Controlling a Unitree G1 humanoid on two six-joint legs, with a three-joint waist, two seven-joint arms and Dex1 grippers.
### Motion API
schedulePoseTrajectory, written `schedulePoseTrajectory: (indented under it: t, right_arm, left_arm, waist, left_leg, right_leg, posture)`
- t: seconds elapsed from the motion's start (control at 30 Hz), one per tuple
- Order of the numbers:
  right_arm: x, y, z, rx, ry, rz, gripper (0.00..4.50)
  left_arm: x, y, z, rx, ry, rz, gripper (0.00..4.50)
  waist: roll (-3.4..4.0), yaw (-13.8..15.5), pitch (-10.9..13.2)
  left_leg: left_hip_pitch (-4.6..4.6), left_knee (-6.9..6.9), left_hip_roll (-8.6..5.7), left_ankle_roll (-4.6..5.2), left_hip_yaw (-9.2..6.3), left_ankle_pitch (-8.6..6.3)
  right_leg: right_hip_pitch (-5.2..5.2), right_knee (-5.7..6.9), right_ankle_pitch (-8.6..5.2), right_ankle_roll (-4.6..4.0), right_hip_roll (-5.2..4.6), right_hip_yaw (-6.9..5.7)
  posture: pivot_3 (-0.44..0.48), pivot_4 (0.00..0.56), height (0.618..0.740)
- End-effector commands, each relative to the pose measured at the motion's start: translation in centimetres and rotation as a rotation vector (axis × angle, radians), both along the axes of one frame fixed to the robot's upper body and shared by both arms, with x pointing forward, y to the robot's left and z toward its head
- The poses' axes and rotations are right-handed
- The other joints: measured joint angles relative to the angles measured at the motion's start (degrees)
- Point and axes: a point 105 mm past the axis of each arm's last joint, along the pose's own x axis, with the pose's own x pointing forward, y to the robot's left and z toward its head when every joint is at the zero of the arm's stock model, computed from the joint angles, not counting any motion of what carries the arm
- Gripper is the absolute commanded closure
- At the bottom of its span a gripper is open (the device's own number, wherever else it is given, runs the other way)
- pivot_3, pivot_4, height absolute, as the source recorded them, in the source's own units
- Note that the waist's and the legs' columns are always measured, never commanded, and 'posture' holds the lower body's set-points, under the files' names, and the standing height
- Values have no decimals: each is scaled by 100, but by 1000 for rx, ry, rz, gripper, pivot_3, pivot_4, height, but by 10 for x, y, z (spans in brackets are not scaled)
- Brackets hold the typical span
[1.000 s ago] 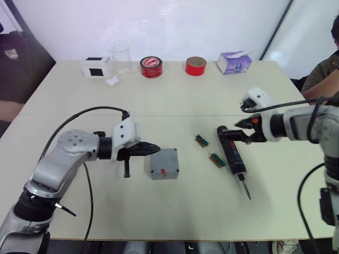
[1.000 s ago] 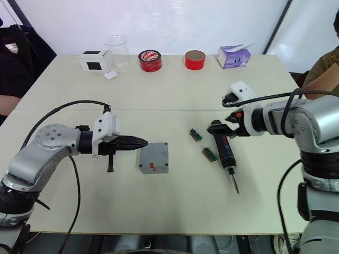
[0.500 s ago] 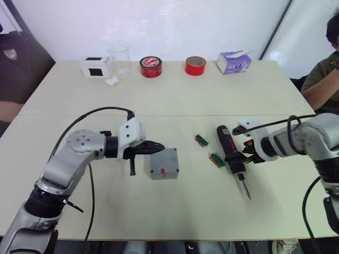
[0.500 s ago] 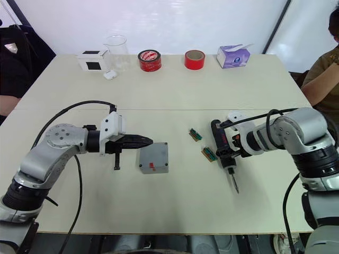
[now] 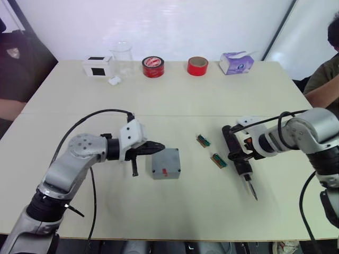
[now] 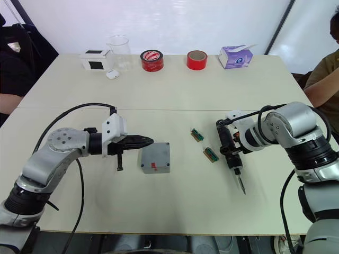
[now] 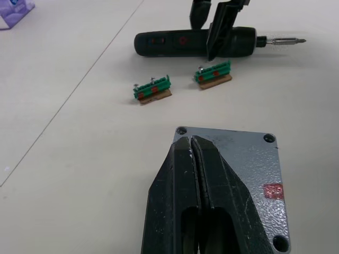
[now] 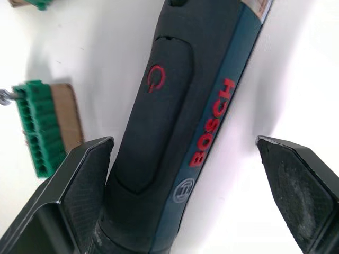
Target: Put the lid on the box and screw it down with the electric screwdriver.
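Note:
The grey box (image 5: 166, 163) stands in the middle of the table, its red mark on the side facing me. The lid (image 7: 233, 159) lies flat on top of it, with screw holes at the corners. My left gripper (image 5: 159, 148) is shut on nothing, its tips over the lid's left edge. To the right lies the black electric screwdriver (image 5: 245, 169), bit pointing toward the near edge. My right gripper (image 6: 231, 150) is open and straddles the tool's body. One finger (image 8: 79, 185) sits close against the body; the other finger (image 8: 296, 180) stands well apart.
Two green terminal blocks (image 5: 202, 140) (image 5: 219, 160) lie between box and screwdriver. Along the far edge stand a white box with a black square (image 5: 97, 66), a clear beaker (image 5: 122, 55), two red tape rolls (image 5: 153, 66) (image 5: 197, 66) and a tissue pack (image 5: 236, 62). A person (image 5: 326, 87) sits at the right.
My right gripper has come down from above the screwdriver's rear end to astride its body. The left gripper has edged slightly toward the box and stays shut.

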Motion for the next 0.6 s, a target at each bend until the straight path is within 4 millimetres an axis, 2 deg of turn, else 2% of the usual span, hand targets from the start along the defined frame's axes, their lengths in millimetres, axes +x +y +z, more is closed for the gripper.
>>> schedulePoseTrajectory:
  t: [0.03, 0.27, 0.6]
  right_arm:
    - [-7, -18, 2, -80, 27, -25, 43]
    - [-15, -21, -5, -46, 111, -42, 43]
    - [10, -8, -10, 12, 94, -132, 43]
  left_arm:
    - [0, -4, 8, -12, -47, -8, 4500]
    - [1, -6, 5, -20, -52, -3, 4500]
    - [2, -8, 5, -19, -65, 6, 4500]
  waist:
    - [0, 8, 0]
    - [1, -27, 1]
    - [-17, -85, -10]
  left_leg:
    - [-2, 0, 0, 0, -2, 0]
    - [-3, 0, 1, 0, 0, 0]
    - [22, 0, 14, 0, 9, 0]
  right_leg:
    - [0, -2, 0, 0, 0, -2]
    - [-2, -3, 0, 0, 0, -1]
    - [6, 3, 11, -16, 24, 5]
  posture:
    - [0, 150, 739]
    - [0, 150, 739]
    - [0, 150, 739]
